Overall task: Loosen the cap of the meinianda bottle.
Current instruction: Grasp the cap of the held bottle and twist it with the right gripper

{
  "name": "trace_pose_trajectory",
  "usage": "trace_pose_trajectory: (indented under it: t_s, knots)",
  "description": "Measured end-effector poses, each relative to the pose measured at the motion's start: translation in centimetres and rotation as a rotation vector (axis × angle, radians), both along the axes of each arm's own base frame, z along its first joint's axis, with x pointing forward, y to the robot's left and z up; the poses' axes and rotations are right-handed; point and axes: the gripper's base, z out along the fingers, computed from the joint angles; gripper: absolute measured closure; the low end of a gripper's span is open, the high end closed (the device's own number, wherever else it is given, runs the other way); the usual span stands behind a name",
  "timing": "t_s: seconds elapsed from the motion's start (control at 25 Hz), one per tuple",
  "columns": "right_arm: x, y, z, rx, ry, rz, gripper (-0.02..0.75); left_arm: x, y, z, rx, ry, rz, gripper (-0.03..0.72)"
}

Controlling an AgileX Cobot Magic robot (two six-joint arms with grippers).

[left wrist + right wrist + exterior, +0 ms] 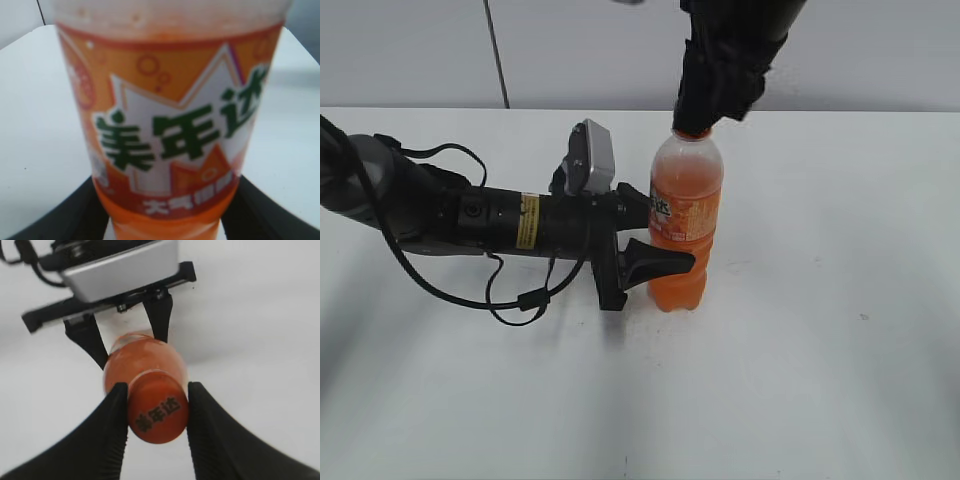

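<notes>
White and matte, the table fills the scene from the near edge to a pale grey wall with one thin dark vertical seam at far left. Across the left half lies the left arm, a long black cylinder with a yellow sticker, loose looping black cables and a boxy silver camera housing on its wrist. From the top edge, right of centre, the right arm comes straight down as a dark blocky mass. Between them the meinianda bottle stands upright near the middle of the table: clear smooth plastic full of orange liquid, rounded shoulders, narrow neck, and a glossy orange label with a white starburst and green characters. The left pincer is closed around the bottle's lower waist, its curved black fingers pressing either side just under the label. The right pincer grips the cap, a small round orange screw top with black characters printed on its flat face, between two broad, smooth black fingers
</notes>
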Motion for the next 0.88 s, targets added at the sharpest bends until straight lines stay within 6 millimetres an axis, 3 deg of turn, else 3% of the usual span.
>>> trace_pose_trajectory:
  t_s: [0.12,0.28,0.44,0.68,0.88]
  knots:
    - [0.0,0.0,0.0,-0.084,-0.093,0.295,0.466,0.0,0.0,0.0,-0.001,0.001,0.002,0.288]
    - [0.0,0.0,0.0,-0.106,-0.118,0.377,0.466,0.0,0.0,0.0,0.000,0.002,0.003,0.288]
    - [0.1,0.0,0.2,-0.099,-0.114,0.347,0.443,0.0,0.0,0.0,-0.001,0.002,0.003,0.288]
    - [0.0,0.1,1.7,-0.029,-0.109,0.211,0.238,0.0,0.0,0.0,-0.002,0.002,0.003,0.288]
    - [-1.4,-0.3,4.4,0.090,-0.099,0.096,0.202,0.0,0.0,0.0,-0.001,0.002,0.002,0.288]
